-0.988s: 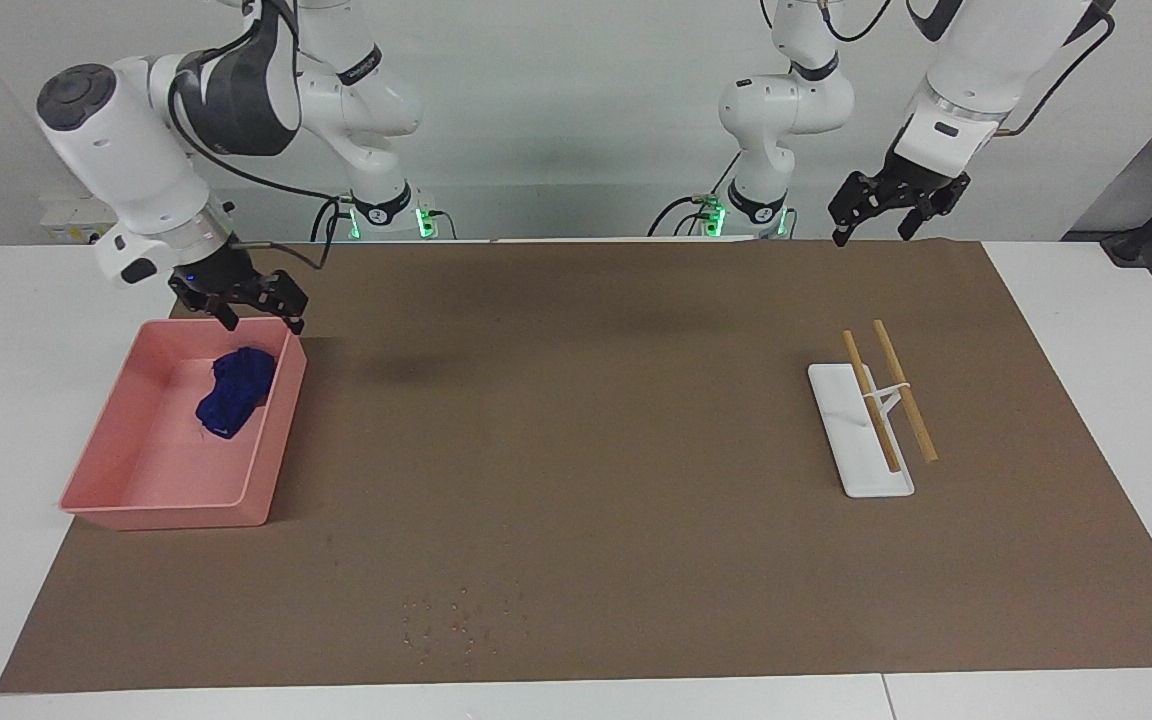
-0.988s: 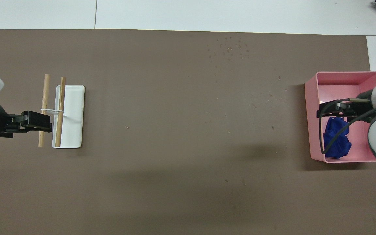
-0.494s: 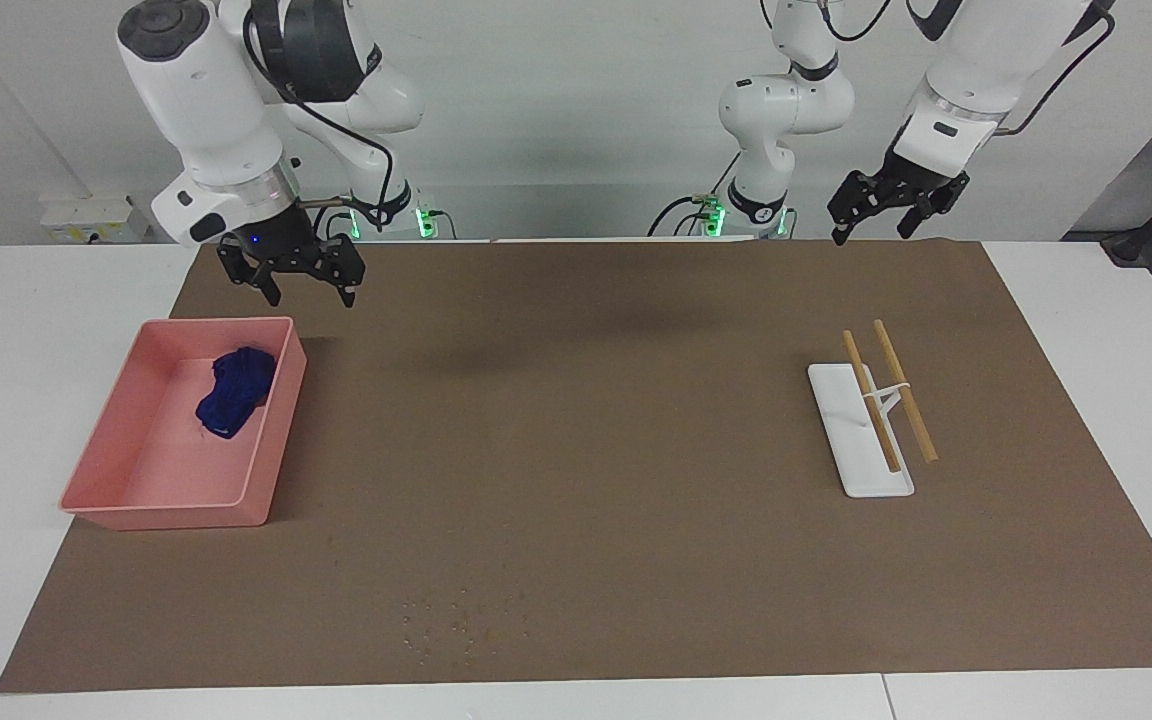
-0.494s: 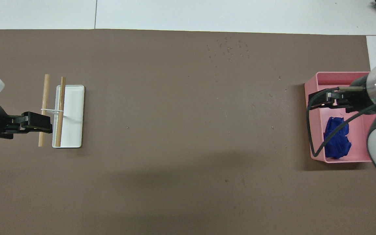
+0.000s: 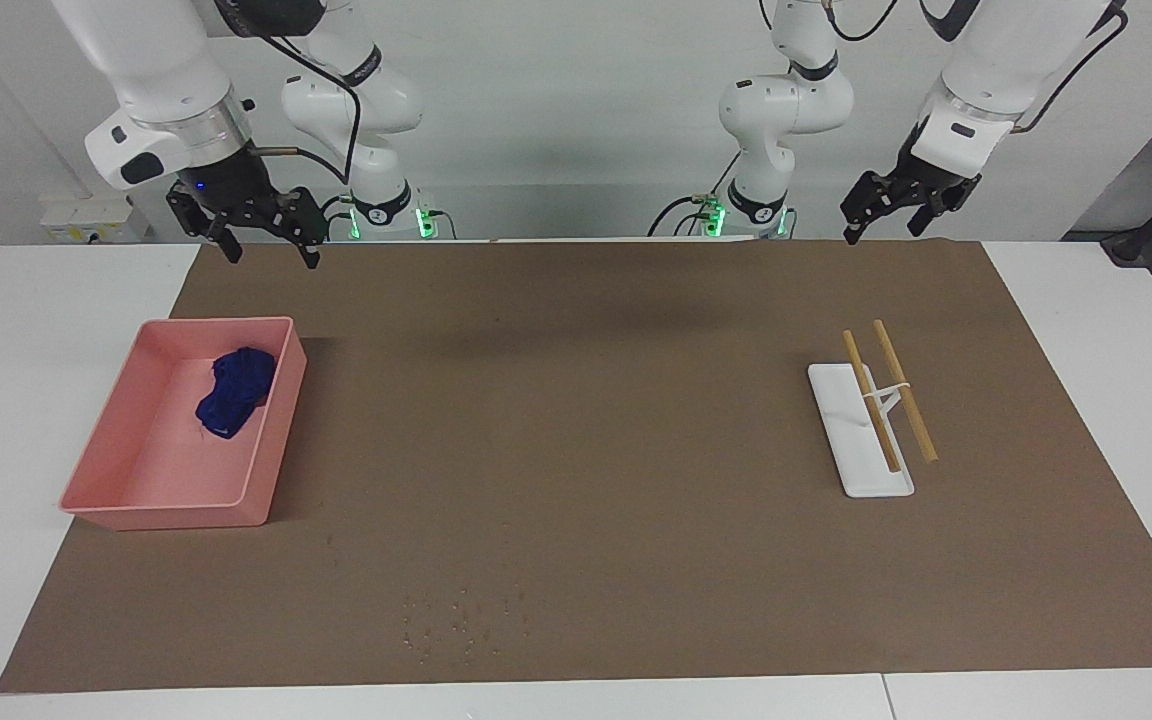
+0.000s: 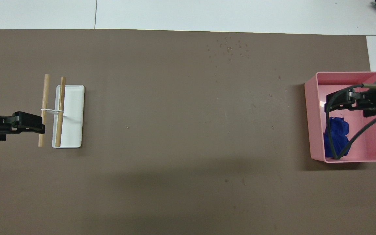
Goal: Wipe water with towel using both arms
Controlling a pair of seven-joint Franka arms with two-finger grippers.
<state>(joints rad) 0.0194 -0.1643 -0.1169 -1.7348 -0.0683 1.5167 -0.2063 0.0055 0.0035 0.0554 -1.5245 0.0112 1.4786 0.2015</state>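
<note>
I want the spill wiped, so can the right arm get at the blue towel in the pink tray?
Probably yes: the towel lies uncovered in the open-topped tray, and the right claw hangs open above.

Crumpled deep-blue towel (image 5: 234,390) in pink tray (image 5: 126,470).

No readable text, label, brand or number shows anywhere; the dark bands on the arms' joints may carry lettering, but it cannot be made out.
</note>
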